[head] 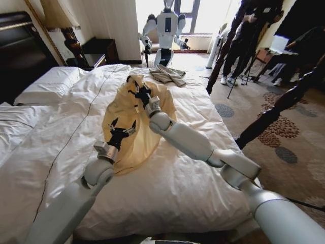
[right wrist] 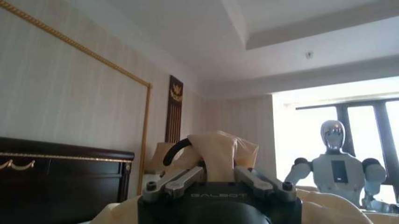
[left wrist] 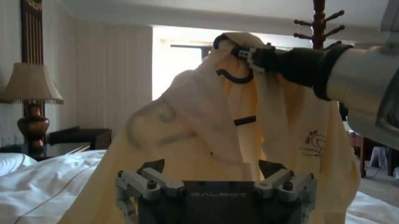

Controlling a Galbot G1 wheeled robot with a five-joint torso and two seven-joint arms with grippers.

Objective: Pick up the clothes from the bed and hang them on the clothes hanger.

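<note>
The clothes, a pale cream-yellow top, are lifted off the bed in a tall drape. My right gripper is shut on the bunched collar at the top. In the right wrist view the right gripper pinches the cream fabric, and the clothes hanger's black hook curves out beside it. From the left wrist view the hanger hook shows under the right gripper at the neck of the top. My left gripper is open against the lower front of the top, fingers spread.
A grey-beige garment lies at the bed's far end. Beyond it stands another robot by the window. People and tripods occupy the carpet on the right. Pillows, a dark headboard and a lamp are on the left.
</note>
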